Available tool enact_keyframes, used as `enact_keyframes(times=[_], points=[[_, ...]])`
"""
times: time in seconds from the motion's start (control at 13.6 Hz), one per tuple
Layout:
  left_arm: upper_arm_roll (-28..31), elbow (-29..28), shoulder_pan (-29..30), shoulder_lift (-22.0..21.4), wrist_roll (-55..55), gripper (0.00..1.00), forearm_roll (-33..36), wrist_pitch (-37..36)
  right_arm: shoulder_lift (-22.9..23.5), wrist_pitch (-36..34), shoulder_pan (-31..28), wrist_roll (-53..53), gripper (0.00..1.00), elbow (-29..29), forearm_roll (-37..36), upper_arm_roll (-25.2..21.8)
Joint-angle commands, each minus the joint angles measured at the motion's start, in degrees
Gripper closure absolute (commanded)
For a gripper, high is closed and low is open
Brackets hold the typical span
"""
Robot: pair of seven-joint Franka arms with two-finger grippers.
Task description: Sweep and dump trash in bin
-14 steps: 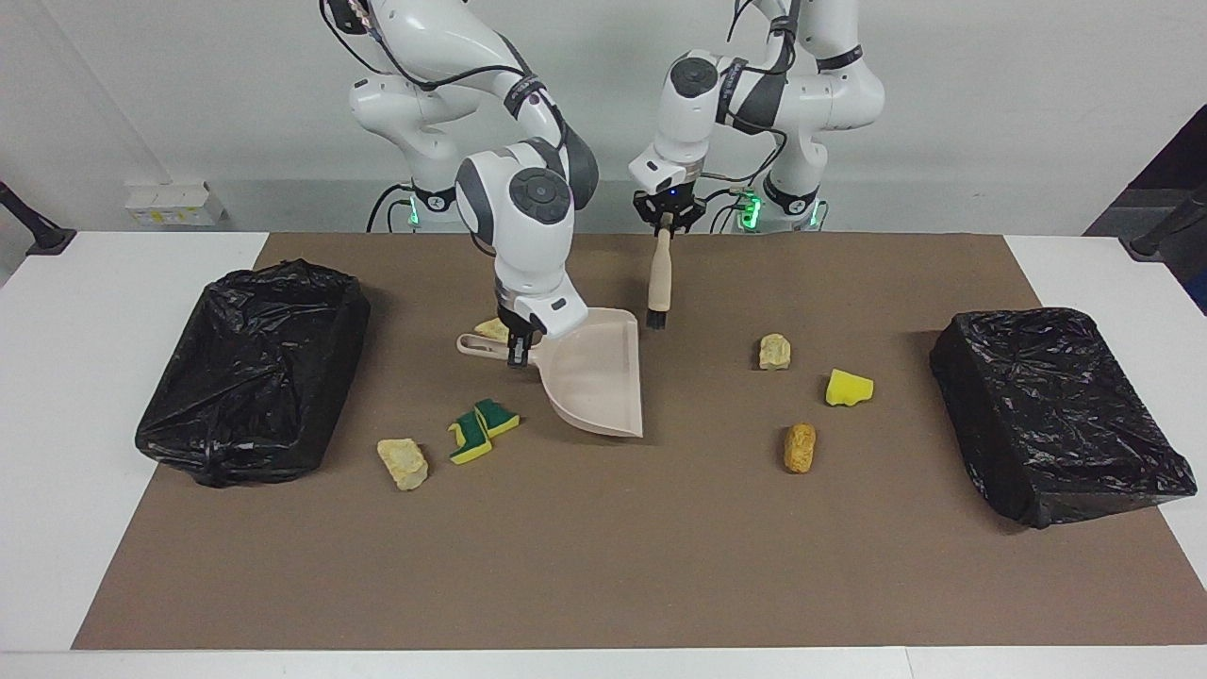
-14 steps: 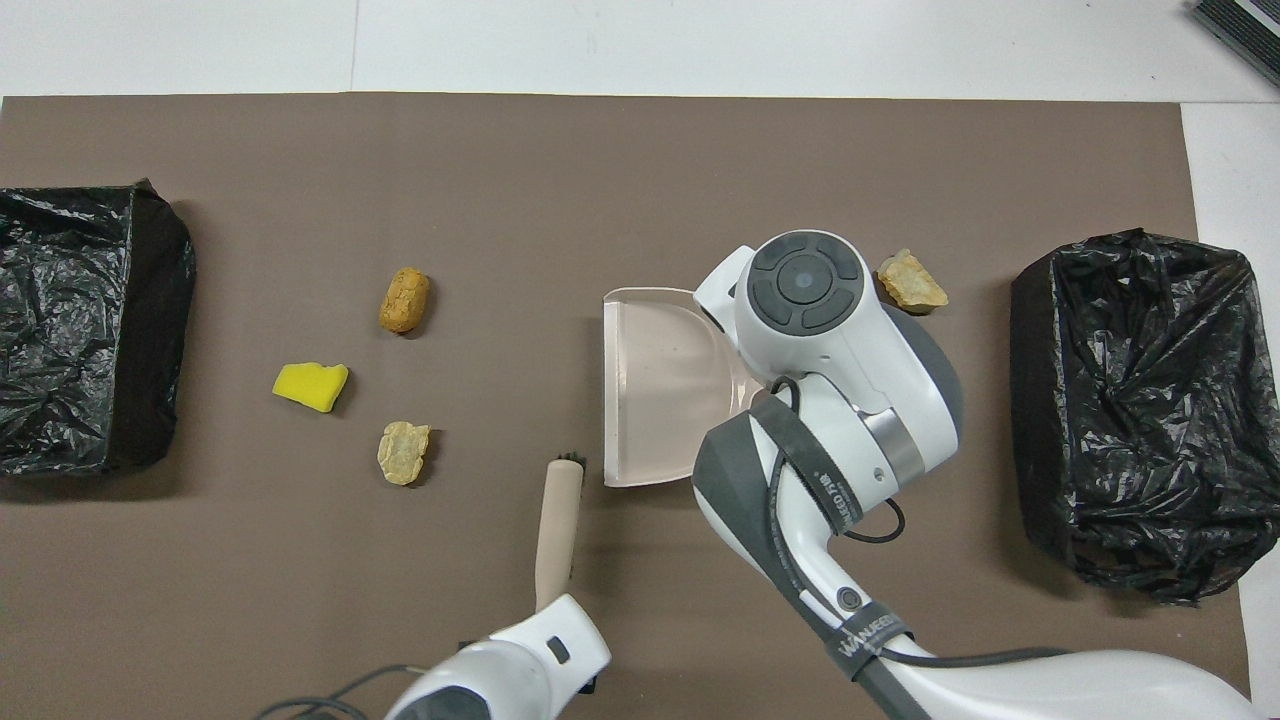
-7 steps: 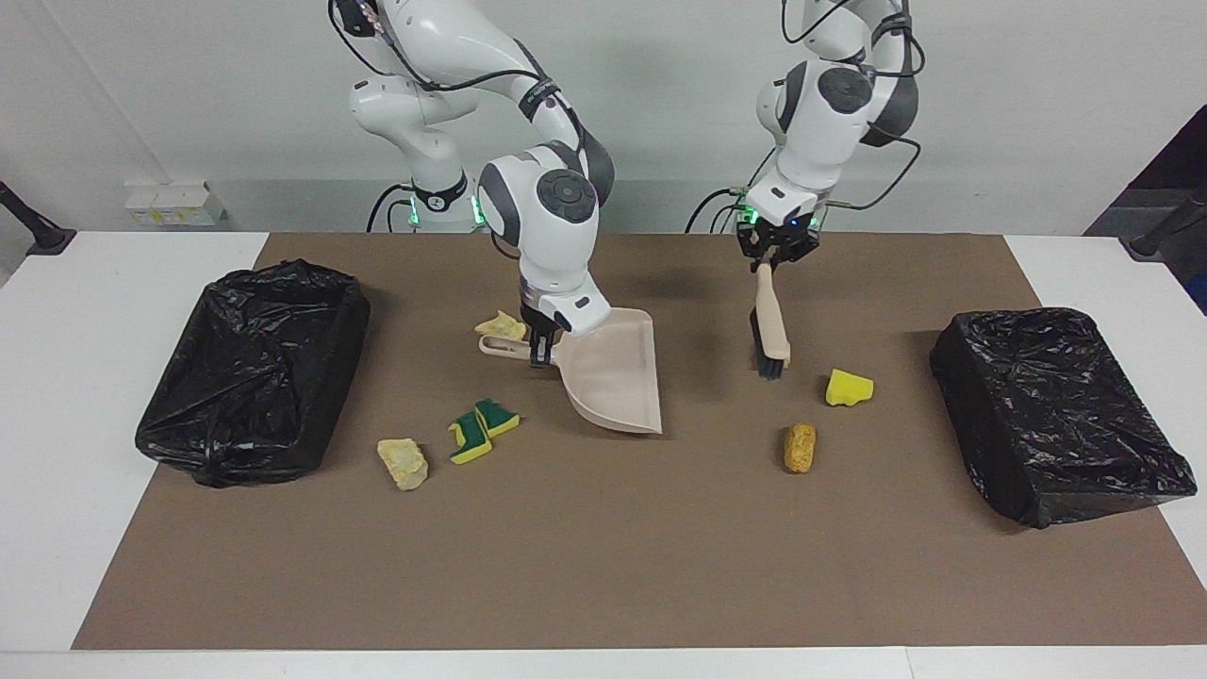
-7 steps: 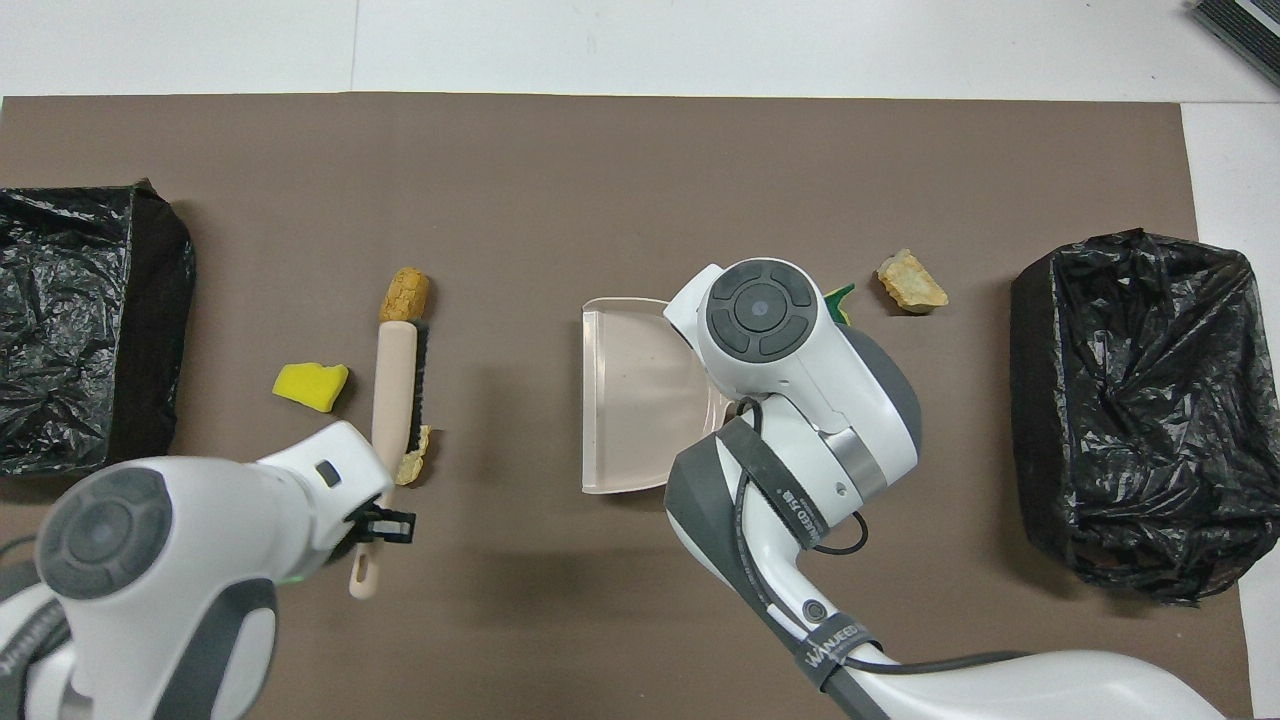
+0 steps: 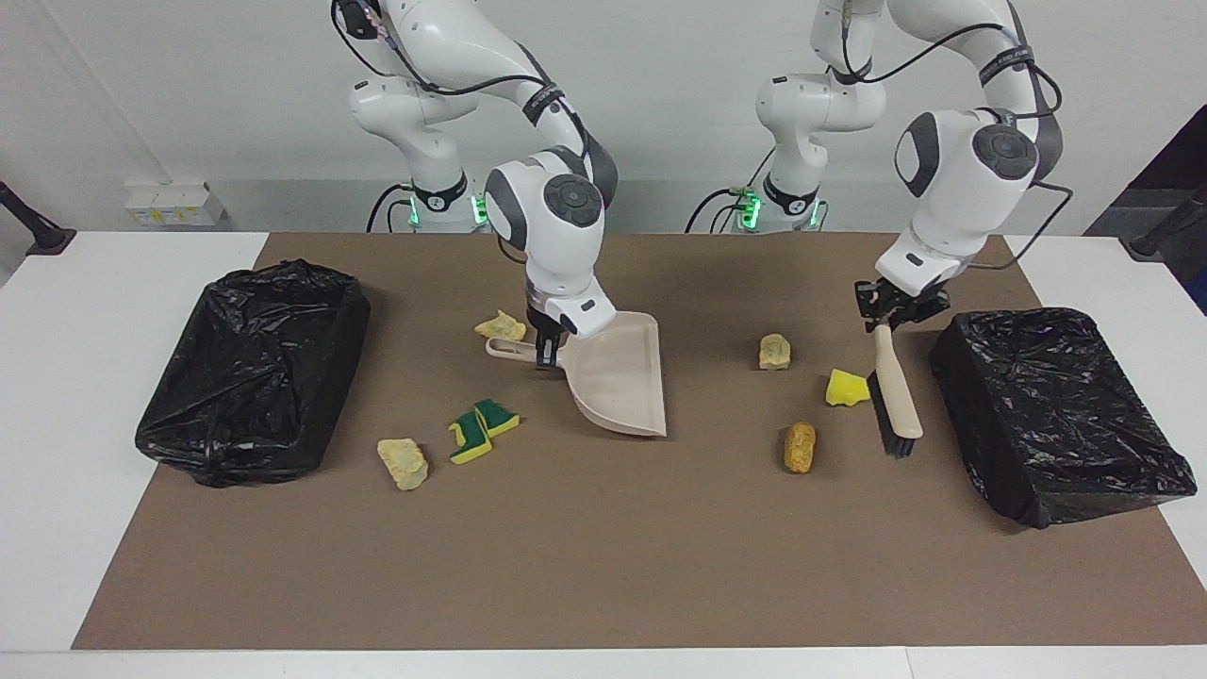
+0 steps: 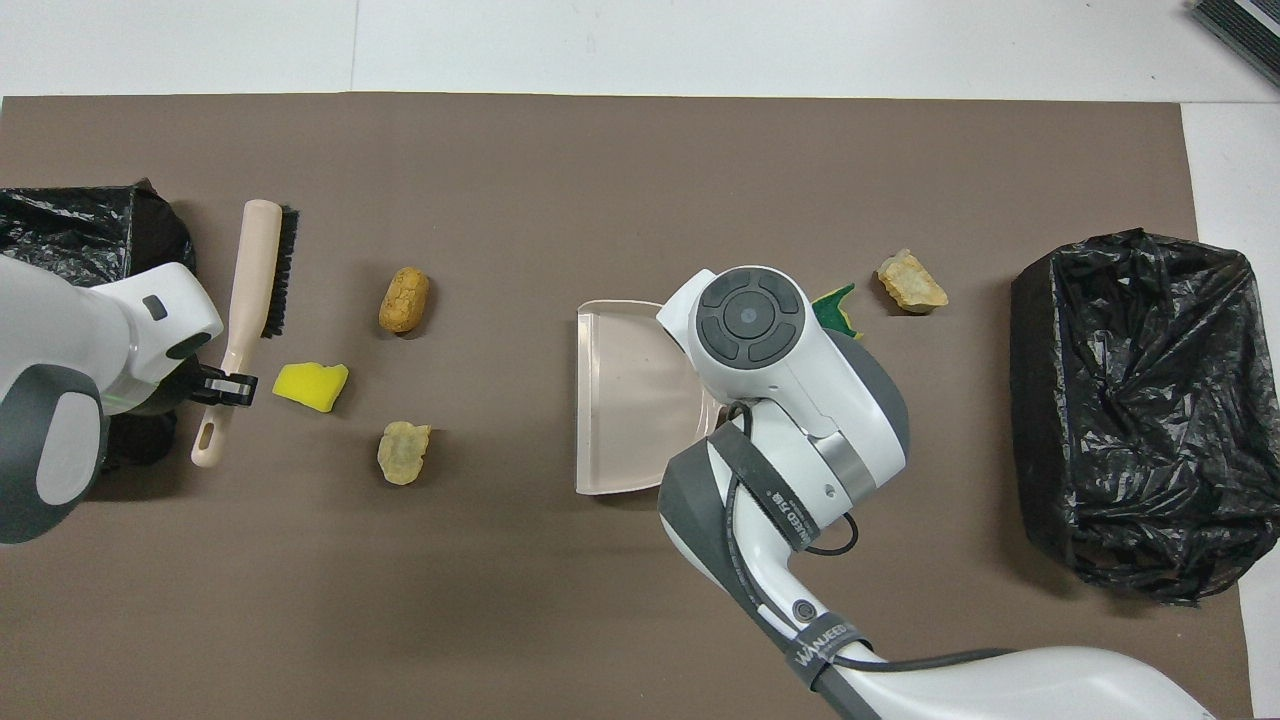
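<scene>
Gaping beside scattered scraps (image 5: 800, 447), both bins (image 5: 253, 368) (image 5: 1056, 410) and dustpan (image 5: 618, 377) seemingly empty.

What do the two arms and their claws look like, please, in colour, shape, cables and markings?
Both arms are glossy white with rounded segments, dark grey joint bands and round grey caps bearing buttons. Black cables run along them, fastened by black straps with white lettering. Green lights glow at the bases. The left claw and the right claw are small, black and two-fingered.

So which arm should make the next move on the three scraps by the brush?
Probably left: the left gripper holds the brush beside the yellow scrap, bristles toward the dustpan, which the right gripper holds.
</scene>
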Motion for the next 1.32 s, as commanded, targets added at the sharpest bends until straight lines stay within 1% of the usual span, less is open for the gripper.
enact_keyframes(times=[0.0,0.07,0.15,0.29,0.37,0.44,0.59,0.66,0.81,0.88,1.03,1.18,1.25], points=[[3.79,5.14,-1.95,5.86,1.80,1.00,2.17,-2.01,0.30,2.37,0.69,3.19,1.00,-1.22,-0.49,0.30],[4.33,3.74,-1.51,5.52,1.89,1.00,2.26,-2.10,0.48,3.95,0.78,3.28,1.00,-1.83,-0.49,0.30],[4.68,1.12,-1.60,4.82,1.80,1.00,2.26,-2.10,1.26,4.74,1.74,4.59,1.00,-1.75,-0.40,0.30],[4.68,-3.10,-1.51,3.15,1.62,1.00,2.35,-2.10,2.32,5.01,3.32,8.97,1.00,-1.48,-1.10,0.30],[4.60,-4.60,-1.60,2.09,1.62,1.00,2.35,-2.10,2.32,4.41,3.50,8.99,1.00,-1.48,-1.28,0.21],[4.59,-5.32,-1.95,1.65,1.62,1.00,2.35,-2.71,2.32,3.88,3.50,8.65,1.00,-1.57,-1.45,0.21],[3.81,-6.37,-2.91,0.33,1.36,1.00,2.26,-6.39,2.24,1.69,3.42,8.56,1.00,-1.13,-4.17,0.21],[3.63,-7.16,-4.40,-0.11,-0.73,1.00,2.26,-7.10,2.15,1.42,3.24,8.56,1.00,-1.22,-4.27,0.21],[2.23,-8.66,-6.60,-1.08,-8.27,1.00,2.09,-6.50,2.15,1.24,3.33,8.56,1.00,-1.22,-4.53,0.21],[0.22,-8.84,-6.70,-1.25,-10.66,1.00,1.56,-6.84,2.06,1.24,3.33,8.56,1.00,-1.31,-4.53,0.21],[-3.47,-10.94,-6.70,-2.74,-17.59,1.00,0.25,-6.85,2.06,1.24,3.24,8.56,1.00,-1.39,-4.53,0.21],[-7.08,-9.81,-6.78,-2.23,-23.66,1.00,-3.61,-6.85,2.06,1.33,3.24,8.56,1.00,-1.39,-4.53,0.21],[-8.66,-8.15,-6.78,-1.87,-27.60,1.00,-4.06,-7.63,2.06,1.33,3.24,8.56,1.00,-1.39,-4.53,0.21]])
